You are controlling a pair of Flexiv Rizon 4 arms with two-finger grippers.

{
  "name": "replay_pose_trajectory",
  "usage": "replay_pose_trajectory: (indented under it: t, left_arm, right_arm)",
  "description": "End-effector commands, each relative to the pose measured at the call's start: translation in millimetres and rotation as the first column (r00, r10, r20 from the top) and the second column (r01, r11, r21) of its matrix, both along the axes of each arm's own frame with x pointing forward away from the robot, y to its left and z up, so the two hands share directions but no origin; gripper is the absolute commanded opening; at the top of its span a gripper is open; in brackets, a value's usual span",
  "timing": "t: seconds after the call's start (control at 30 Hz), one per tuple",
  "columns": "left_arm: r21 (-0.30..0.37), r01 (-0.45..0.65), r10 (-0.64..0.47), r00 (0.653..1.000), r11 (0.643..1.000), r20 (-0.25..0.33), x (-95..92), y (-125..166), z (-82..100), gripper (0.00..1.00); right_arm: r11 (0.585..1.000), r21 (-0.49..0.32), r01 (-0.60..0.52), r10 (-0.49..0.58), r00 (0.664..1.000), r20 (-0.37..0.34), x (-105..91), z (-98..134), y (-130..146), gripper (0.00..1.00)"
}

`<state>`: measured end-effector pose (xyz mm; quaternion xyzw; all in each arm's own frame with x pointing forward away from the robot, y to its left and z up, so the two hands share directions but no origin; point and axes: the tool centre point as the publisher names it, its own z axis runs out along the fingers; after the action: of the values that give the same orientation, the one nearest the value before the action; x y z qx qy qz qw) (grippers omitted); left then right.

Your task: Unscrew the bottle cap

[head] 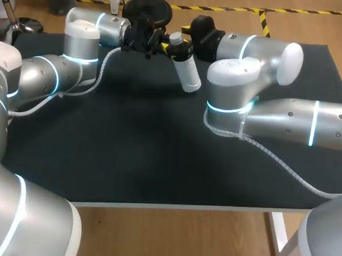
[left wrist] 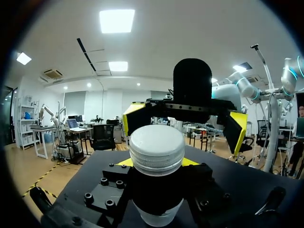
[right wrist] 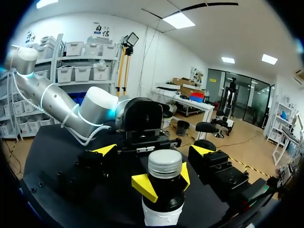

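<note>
Leaning a little off upright, the bottle (head: 189, 72) stands between the two pincers toward the far side of the bench (head: 158, 156). It has a white body below, a black band (right wrist: 166, 191) under the neck and a pale ribbed cap (right wrist: 165, 164) screwed on top. The left pincer (left wrist: 157, 162) is clamped on it: its two yellow tips press the black band from opposite sides, just beneath the cap, and the cap stands bare above them. From overhead the white body hangs down past this pincer toward the bench; whether its base touches the dark surface I cannot tell. Facing the left pincer across the bottle is the right pincer (right wrist: 153, 149), spread wide, with its fingertips (right wrist: 105, 149) well apart and touching neither cap nor body. Whether the cap lies between those fingers or just ahead of them cannot be made out. Behind each pincer its arm runs back low over the bench — the left arm (head: 48, 71) away to its own side, the right arm (head: 284, 124) to the other.
</note>
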<state>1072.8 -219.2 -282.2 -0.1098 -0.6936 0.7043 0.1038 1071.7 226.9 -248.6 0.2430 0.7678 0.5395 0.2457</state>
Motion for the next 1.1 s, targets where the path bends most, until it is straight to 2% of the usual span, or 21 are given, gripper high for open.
replay_pose_trajectory:
  t: [0.03,0.43,1.1]
  left_arm:
    - [-0.005,0.143,-0.143,0.990,0.990,0.000,8.2,-1.5,-3.6,0.00]
    - [-0.005,0.143,-0.143,0.990,0.990,0.000,8.2,-1.5,-3.6,0.00]
    - [-0.005,0.143,-0.143,0.990,0.990,0.000,8.2,-1.5,-3.6,0.00]
  right_arm:
    - [0.998,-0.053,0.019,-0.021,0.999,-0.050,4.5,7.1,3.9,1.00]
    - [0.995,-0.081,0.060,-0.068,0.992,-0.106,14.5,4.2,1.0,1.00]
    - [0.994,-0.081,0.078,-0.088,0.989,-0.122,21.0,-4.1,-6.0,1.00]
